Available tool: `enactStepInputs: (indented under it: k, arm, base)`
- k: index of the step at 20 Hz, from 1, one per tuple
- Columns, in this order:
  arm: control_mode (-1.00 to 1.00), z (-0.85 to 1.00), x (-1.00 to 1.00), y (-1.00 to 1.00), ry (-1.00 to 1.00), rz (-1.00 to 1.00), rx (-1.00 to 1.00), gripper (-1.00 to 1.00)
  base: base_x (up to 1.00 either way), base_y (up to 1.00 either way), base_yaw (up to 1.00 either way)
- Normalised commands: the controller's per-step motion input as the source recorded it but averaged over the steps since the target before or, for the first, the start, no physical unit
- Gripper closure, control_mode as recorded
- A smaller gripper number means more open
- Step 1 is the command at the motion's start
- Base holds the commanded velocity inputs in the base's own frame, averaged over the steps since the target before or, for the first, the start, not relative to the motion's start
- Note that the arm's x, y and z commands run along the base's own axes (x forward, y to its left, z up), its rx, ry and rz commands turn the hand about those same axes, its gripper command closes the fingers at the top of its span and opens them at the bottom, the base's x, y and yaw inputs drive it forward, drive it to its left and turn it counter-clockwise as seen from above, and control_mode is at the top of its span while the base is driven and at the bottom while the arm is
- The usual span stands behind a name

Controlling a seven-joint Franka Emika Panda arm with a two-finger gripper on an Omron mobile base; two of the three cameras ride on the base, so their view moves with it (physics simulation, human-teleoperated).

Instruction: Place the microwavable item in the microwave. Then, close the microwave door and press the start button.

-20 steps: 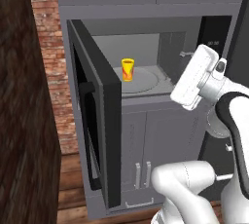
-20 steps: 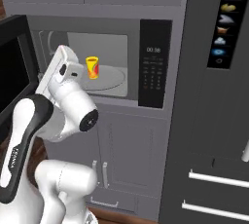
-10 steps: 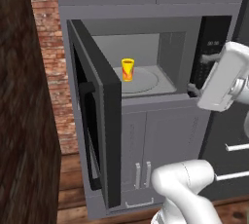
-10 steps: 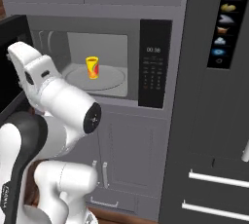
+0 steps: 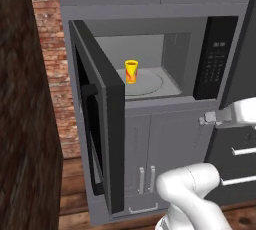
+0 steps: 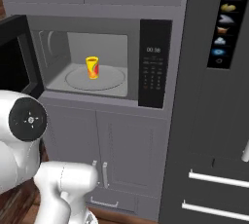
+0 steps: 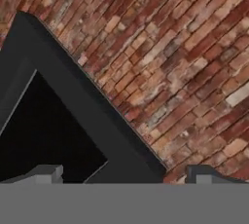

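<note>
- My pincer point(image 7: 124, 175) stands wide apart and empty; through the hand camera its tips face a dark door corner with brick wall point(image 7: 185, 47) behind.
- Leftmost: the microwave door point(image 5: 107, 124) hangs fully swung out. I judge it rigid and hinged, best pushed on its outer face near the free edge.
- Centre: the yellow cup point(image 5: 131, 71) sits upright on the turntable point(image 6: 114, 79) inside the microwave point(image 6: 85, 23). Placement looks done.
- Right: the keypad panel point(image 6: 154, 69), a stiff flat target.

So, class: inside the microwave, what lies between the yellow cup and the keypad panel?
Only bare turntable and cavity floor separate the cup from the keypad panel, per the right base view.
</note>
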Motion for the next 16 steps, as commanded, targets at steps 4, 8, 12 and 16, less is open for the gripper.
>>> enactStepInputs:
  k: [4, 8, 12, 16]
  arm:
    - [-1.0, -0.38, -0.73, 0.85, -0.59, 0.03, -0.58, -1.0]
    - [-1.0, -0.46, -0.42, 0.91, -0.5, 0.0, -0.56, -1.0]
    - [-1.0, -0.58, -0.08, 0.9, -0.3, -0.01, -0.52, -1.0]
    - [-1.0, -0.66, 0.04, 0.95, -0.1, -0.07, -0.47, -1.0]
  base:
    - [0.0, 0.0, 0.0]
    - [0.0, 0.0, 0.0]
    - [0.0, 0.0, 0.0]
    - [0.0, 0.0, 0.0]
